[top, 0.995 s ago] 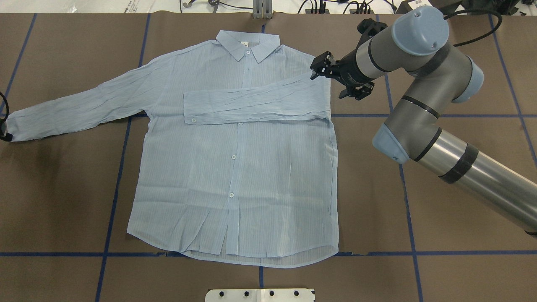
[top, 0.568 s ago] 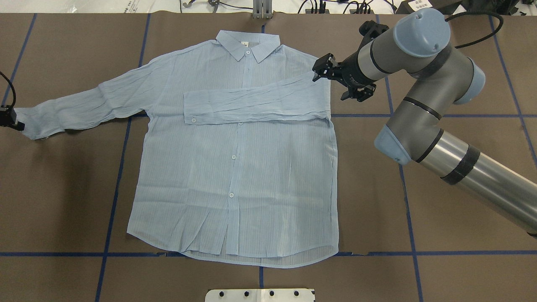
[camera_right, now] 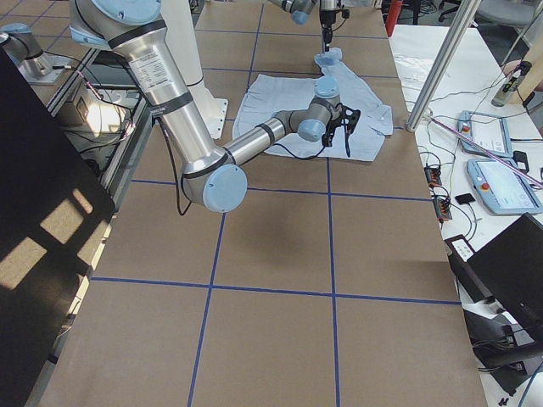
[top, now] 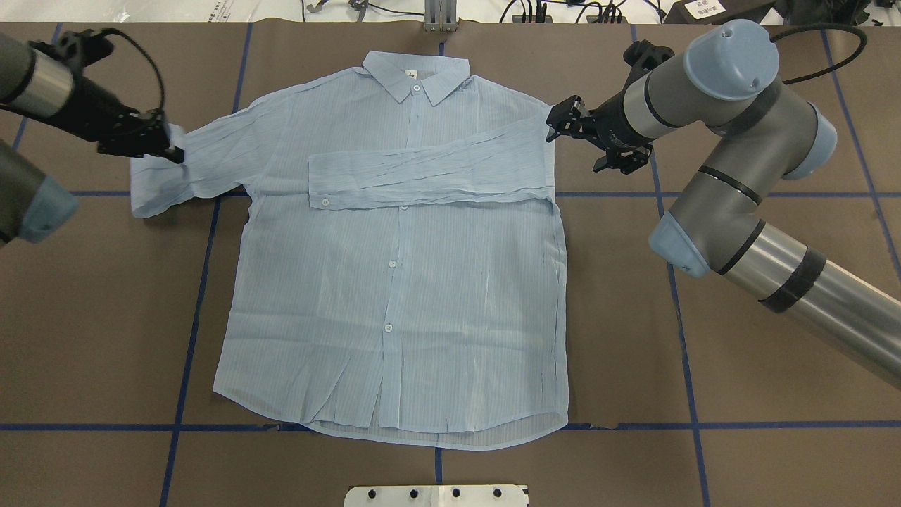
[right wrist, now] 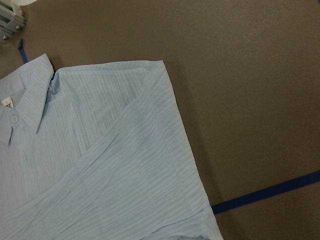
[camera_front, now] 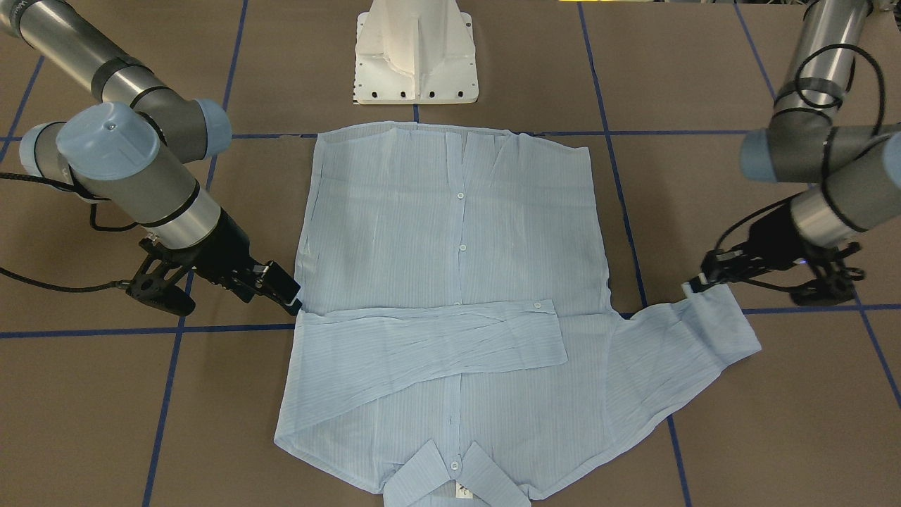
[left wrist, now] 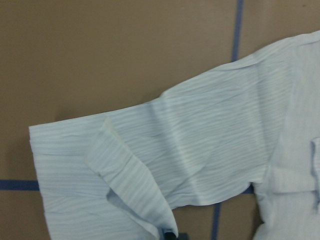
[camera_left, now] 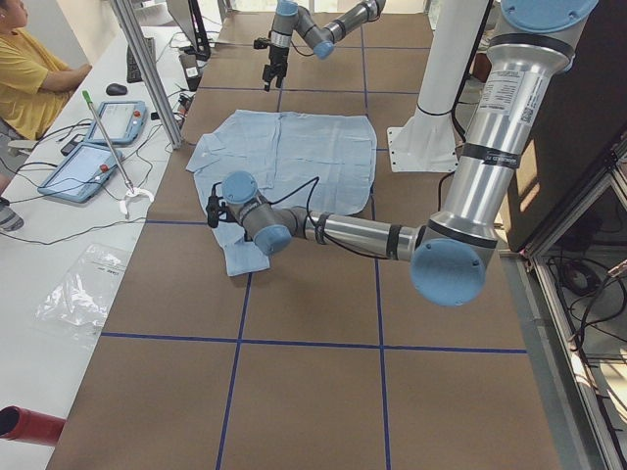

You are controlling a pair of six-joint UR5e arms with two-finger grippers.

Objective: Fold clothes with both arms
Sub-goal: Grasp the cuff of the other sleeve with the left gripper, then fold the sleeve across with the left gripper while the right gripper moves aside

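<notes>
Since a second ago the free sleeve of the shirt has come inward, carried by the left gripper; the right gripper has drawn back a little toward 3 o'clock.

Seen from overhead, the shirt lies flat and front up in the middle of the brown table, with collar at 12 o'clock and hem at 6 o'clock. The folded sleeve lies across the chest. At 9 to 10 o'clock the free sleeve is doubled over, its cuff lifted and clamped in the left gripper. The right gripper hangs just beside the shoulder at 2 o'clock, jaws apart, holding nothing.
</notes>
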